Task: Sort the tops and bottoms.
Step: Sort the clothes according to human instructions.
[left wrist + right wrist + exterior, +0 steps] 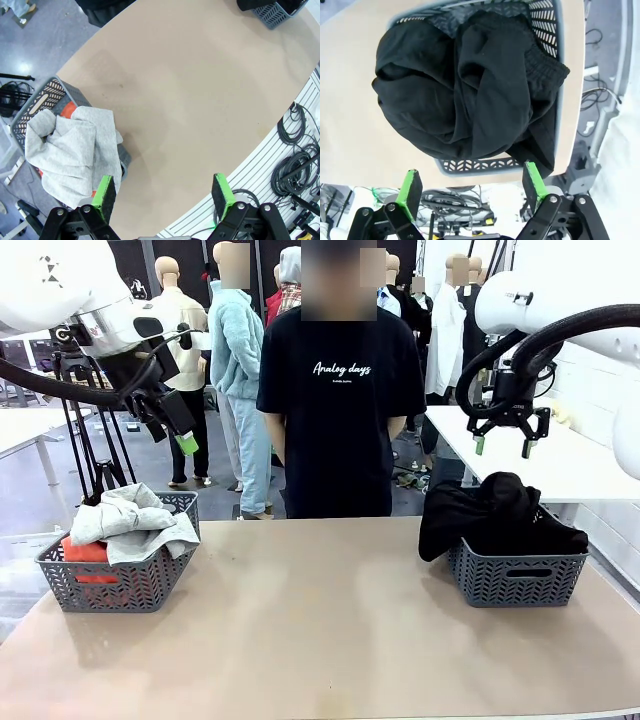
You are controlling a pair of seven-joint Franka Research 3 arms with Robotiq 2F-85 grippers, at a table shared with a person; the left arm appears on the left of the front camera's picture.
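The tops lie in a grey basket (120, 585) at the table's left: a light grey sweatshirt (130, 520) piled over an orange piece (85, 555). The wrist view above shows the sweatshirt (75, 150) spilling over the basket's rim with orange (67, 109) beneath. The bottoms, black fabric (495, 510), heap in the right grey basket (515, 575) and hang over its left side. My left gripper (180, 430) is open, raised above and to the right of the left basket. My right gripper (503, 445) hangs open, empty, straight above the black bottoms (470, 85).
A person in a black T-shirt with white lettering (340, 370) stands behind the table's far edge, hands behind the back. The tan tabletop (320, 620) lies between the baskets. A white table (560, 465) stands behind the right basket. Cables (295, 170) lie on the floor beside the table.
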